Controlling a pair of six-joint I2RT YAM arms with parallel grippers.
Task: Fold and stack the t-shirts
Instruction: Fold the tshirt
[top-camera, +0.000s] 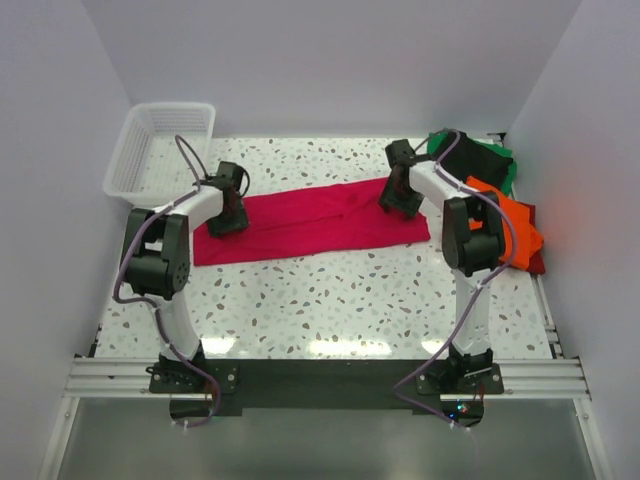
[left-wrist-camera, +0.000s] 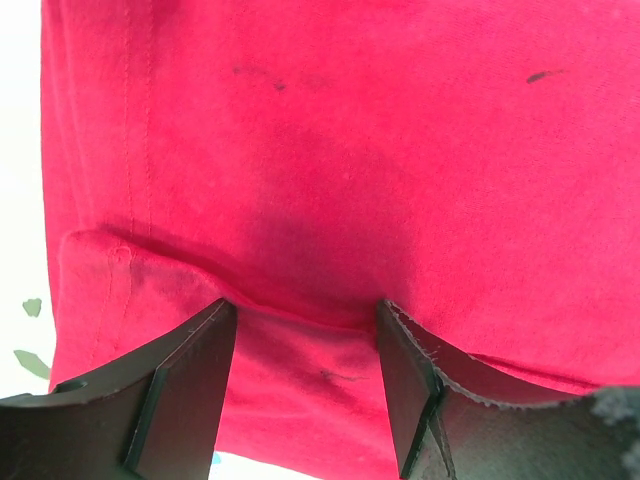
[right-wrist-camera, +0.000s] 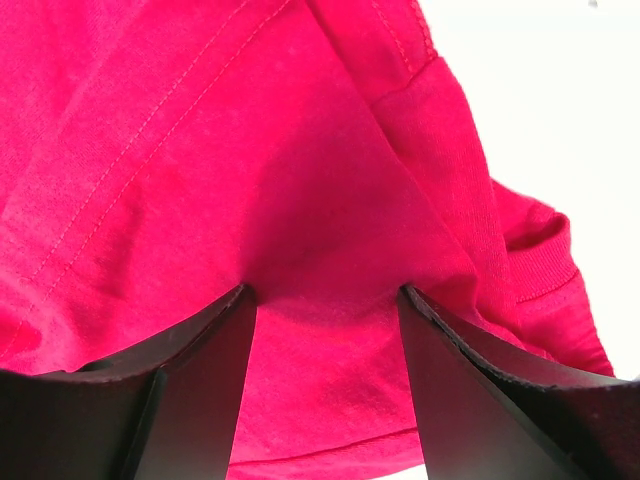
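The crimson-pink t-shirt (top-camera: 310, 222) lies as a long folded strip across the middle of the bench (top-camera: 330, 300). The left gripper (top-camera: 228, 222) sits on its left end and the right gripper (top-camera: 400, 205) on its right end. Both are spread wide over unpinched cloth, probably placed to take both ends for the next fold. By the right edge wait the orange t-shirt (top-camera: 515, 225) and dark red t-shirt (top-camera: 535, 262). The green t-shirt (top-camera: 500, 165) and black t-shirt (top-camera: 470, 158) fill the far right corner. A basket (top-camera: 125, 165) occupies the far left corner.

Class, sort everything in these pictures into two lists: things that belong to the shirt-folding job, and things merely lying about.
Belongs to the job: crimson t-shirt spread on the table; orange t-shirt, black t-shirt, green t-shirt and dark red t-shirt heaped at the right; left claw and right claw, both open over the crimson one.
Lying about: white mesh basket, far left corner.
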